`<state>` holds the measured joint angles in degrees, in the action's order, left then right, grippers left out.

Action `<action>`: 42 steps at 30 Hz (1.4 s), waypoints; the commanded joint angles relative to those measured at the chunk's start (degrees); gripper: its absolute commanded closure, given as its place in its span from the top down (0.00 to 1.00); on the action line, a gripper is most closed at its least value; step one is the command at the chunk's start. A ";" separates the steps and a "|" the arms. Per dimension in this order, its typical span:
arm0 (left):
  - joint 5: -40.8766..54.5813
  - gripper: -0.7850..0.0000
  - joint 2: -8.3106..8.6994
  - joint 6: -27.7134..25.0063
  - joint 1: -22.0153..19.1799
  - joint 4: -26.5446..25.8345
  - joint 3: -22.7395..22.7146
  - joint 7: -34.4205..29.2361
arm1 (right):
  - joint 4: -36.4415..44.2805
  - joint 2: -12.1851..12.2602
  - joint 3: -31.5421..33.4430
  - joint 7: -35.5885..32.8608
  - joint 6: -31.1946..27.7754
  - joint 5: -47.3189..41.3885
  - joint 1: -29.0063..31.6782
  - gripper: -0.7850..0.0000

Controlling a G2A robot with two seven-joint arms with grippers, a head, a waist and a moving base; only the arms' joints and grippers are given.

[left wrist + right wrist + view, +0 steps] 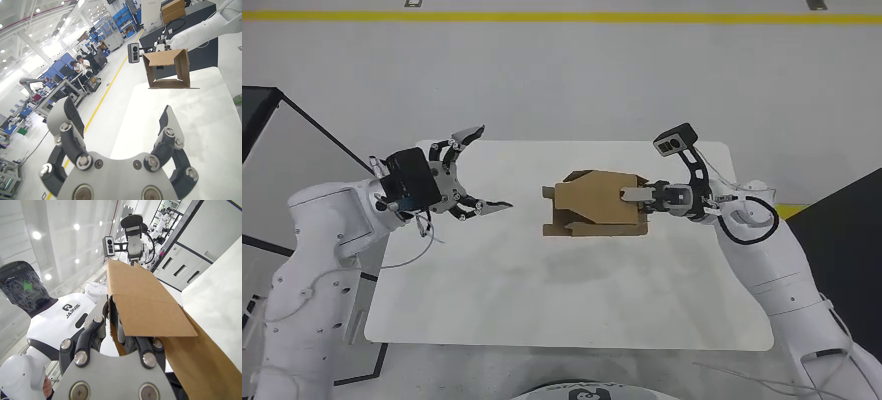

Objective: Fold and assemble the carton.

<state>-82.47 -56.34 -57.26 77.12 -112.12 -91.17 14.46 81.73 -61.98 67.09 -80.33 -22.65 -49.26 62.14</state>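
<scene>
A brown cardboard carton [597, 203] is held in the air on its side above the middle of the white table [542, 300], opened into a square tube with flaps out. My right gripper [647, 197] is at the carton's right end, shut on a flap of the carton [113, 321]. In the left wrist view the carton [167, 69] shows its hollow inside, with the right arm behind it. My left gripper [485, 168] hangs open over the table's left part, well apart from the carton, nothing between its fingers [74, 115].
A black frame [282, 130] stands off the table's left side. Beyond the table's far edge lies white floor with a yellow line [562, 16]. Bare tabletop stretches between the left gripper and the carton and along the front.
</scene>
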 commanded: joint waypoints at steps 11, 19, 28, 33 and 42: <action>12.16 1.00 0.00 -0.14 1.04 -0.33 2.05 -8.54 | 1.60 -0.22 0.02 3.15 -1.13 2.02 0.33 0.00; 21.70 1.00 0.45 2.49 0.68 -2.89 1.66 -19.69 | -0.25 -0.81 -0.70 3.13 -3.47 1.72 -1.74 0.00; 22.18 0.00 0.44 3.10 0.94 -3.95 2.51 -19.85 | 0.89 -0.81 -0.70 5.65 -2.61 3.44 -0.98 0.00; 23.37 0.00 0.56 2.73 0.32 -4.72 3.11 -20.81 | 0.98 -0.83 -0.16 7.59 -2.42 4.75 -0.75 0.00; 22.36 0.00 0.51 4.33 0.85 -5.52 4.62 -22.50 | 2.56 -0.88 -0.08 10.22 -2.13 5.93 0.25 0.00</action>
<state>-59.67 -55.80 -53.59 77.79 -117.24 -87.33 -7.30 83.86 -62.85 66.94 -70.89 -24.76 -43.60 62.09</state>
